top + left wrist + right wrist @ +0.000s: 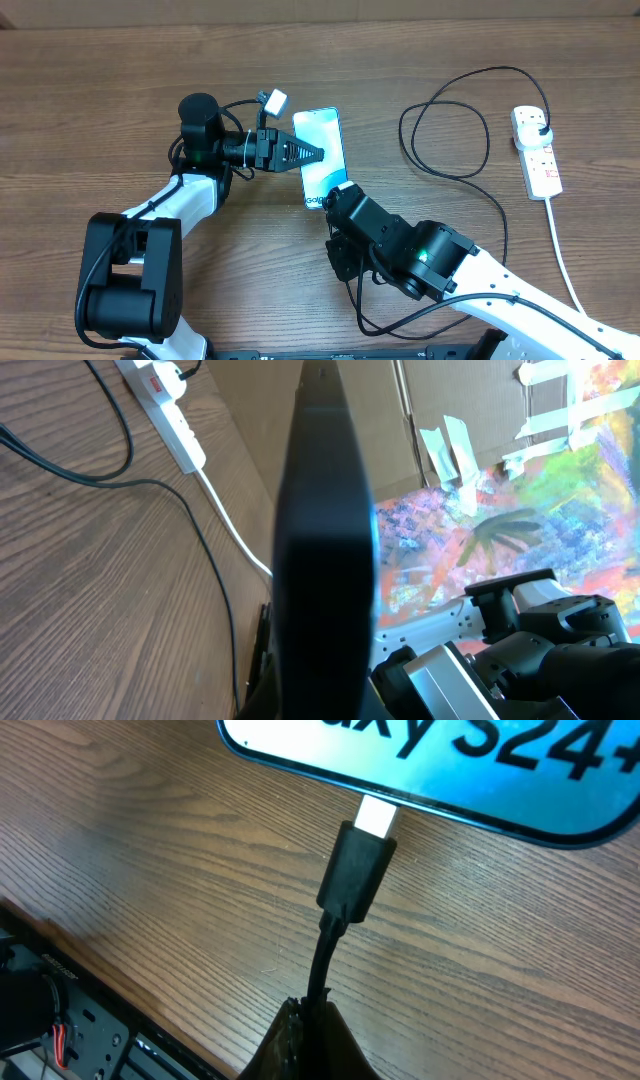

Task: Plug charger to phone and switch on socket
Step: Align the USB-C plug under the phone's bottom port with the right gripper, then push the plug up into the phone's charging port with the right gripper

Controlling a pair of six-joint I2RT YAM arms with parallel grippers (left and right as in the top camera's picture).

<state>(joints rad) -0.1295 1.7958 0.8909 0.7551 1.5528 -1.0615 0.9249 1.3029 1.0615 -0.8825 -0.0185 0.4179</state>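
The phone (322, 135), its light-blue screen lit, is held up over the table's middle, and my left gripper (316, 155) is shut on its side. The left wrist view shows the phone (325, 530) edge-on as a dark slab between the jaws. My right gripper (338, 193) is at the phone's near end, shut on the charger (355, 870) cable just behind the connector. The connector's metal tip (375, 817) meets the phone's lower edge (450, 780), and most of the tip still shows. The black cable (445, 130) loops right to a plug in the socket (536, 150).
A white power strip with red-marked switches lies at the right edge, its thick white cord (560, 250) running toward the front. The left wrist view shows it too (165, 400), with cardboard and a colourful painted sheet (500, 530) beyond the table.
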